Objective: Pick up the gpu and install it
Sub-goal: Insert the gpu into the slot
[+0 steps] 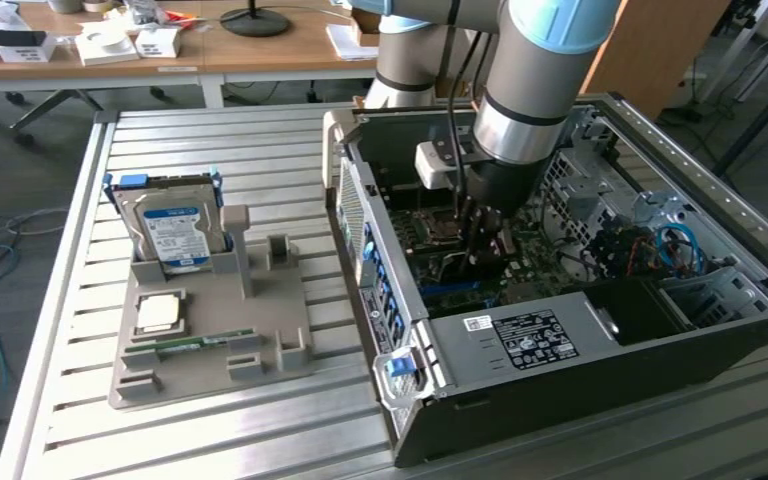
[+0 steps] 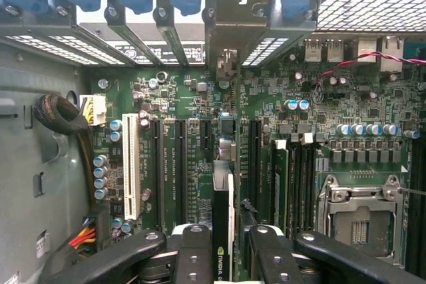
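end effector clamps gpu (edge-on, partly hidden) inside case.

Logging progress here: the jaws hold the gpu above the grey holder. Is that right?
Not quite. The jaws do hold the gpu, but above the motherboard inside the open computer case, not above the grey holder. The exterior view shows the arm reaching into the case.

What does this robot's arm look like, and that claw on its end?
The arm is a thick silver tube with pale blue joint covers and a black band. A black cable runs along it, and a white box sits at the wrist. The claw has two black fingers dotted with round screws.
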`<state>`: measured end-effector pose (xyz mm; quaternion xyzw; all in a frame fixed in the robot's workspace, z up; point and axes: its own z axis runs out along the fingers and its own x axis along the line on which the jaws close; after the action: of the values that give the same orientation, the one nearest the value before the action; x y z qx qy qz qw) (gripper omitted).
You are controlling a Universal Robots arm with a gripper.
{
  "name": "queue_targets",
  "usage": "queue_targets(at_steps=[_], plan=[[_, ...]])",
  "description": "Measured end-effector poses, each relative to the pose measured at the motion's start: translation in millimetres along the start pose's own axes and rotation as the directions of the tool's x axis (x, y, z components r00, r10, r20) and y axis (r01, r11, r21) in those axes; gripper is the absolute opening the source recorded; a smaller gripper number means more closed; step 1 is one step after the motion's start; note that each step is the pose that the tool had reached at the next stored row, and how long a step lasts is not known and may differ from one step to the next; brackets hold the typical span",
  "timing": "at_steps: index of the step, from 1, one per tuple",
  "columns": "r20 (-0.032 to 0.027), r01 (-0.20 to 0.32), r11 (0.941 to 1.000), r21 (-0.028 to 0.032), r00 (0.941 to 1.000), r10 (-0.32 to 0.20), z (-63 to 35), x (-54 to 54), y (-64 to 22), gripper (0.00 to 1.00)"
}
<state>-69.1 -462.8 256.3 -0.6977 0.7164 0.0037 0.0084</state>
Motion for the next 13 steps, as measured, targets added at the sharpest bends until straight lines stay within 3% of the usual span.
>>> queue_targets(at_steps=[13], plan=[[0.0004,-0.001,1.0000,0.0001,1.0000,0.001,0.4,-1.0,-0.2,0.26]])
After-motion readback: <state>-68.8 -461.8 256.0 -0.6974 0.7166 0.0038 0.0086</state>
